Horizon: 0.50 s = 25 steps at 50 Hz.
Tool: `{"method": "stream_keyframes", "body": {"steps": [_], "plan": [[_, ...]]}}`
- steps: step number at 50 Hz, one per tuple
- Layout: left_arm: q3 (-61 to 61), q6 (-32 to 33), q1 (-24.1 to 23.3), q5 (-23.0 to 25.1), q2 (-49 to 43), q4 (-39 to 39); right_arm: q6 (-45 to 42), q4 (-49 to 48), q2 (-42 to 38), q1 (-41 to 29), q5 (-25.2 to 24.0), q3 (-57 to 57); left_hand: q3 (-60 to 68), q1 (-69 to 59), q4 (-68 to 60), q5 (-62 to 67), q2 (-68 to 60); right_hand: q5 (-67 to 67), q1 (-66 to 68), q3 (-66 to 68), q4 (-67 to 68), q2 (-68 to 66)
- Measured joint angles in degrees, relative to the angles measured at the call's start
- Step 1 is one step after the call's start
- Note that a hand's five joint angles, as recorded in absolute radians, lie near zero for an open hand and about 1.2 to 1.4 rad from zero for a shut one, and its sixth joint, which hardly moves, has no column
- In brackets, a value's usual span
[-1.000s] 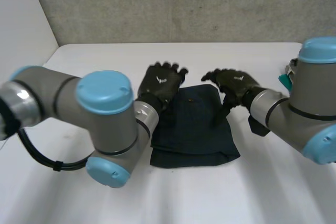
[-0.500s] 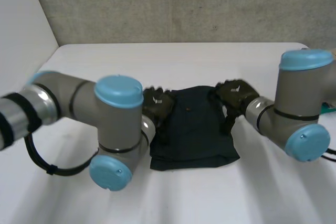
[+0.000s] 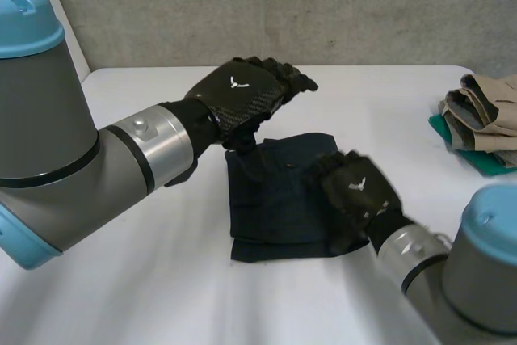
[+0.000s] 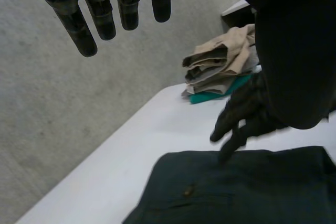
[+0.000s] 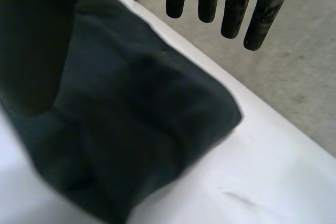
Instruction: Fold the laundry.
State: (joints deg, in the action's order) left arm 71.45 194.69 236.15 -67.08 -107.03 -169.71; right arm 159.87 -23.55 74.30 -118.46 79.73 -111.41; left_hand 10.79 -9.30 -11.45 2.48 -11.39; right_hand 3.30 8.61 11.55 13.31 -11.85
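The dark blue pants (image 3: 275,199) lie in the middle of the white desk (image 3: 121,296). They are folded into a flat block with a pocket line and a tiny button. The layers show at the 6 o'clock edge. The long side seems to run from 12 to 6.

The right hand (image 3: 355,191) is nearer. It is over the 3 o'clock edge, with straight fingers (image 5: 233,3) that hold nothing. I cannot tell if it touches the pants.

The left hand (image 3: 238,94) hangs in the air at 11 o'clock, also loose and empty.

A pile of folded clothes (image 3: 483,115) sits far off at 2 o'clock.
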Motion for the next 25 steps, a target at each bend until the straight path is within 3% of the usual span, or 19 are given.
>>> {"method": "stream_keyframes", "body": {"steps": [13, 25], "plan": [[0.2, -0.4, -0.2, 0.4, -0.9, 0.8, -1.0, -12.8, -12.1, -3.0, 0.0, 1.6, 0.0, 0.0, 0.0, 0.0, 0.0, 0.0, 0.0, 0.0, 0.0, 0.0], [0.3, -0.6, -0.1, 0.3, -1.0, 0.6, -1.5, -15.5, -18.7, -3.1, 0.0, 10.6, 0.0, 0.0, 0.0, 0.0, 0.0, 0.0, 0.0, 0.0, 0.0, 0.0]]}}
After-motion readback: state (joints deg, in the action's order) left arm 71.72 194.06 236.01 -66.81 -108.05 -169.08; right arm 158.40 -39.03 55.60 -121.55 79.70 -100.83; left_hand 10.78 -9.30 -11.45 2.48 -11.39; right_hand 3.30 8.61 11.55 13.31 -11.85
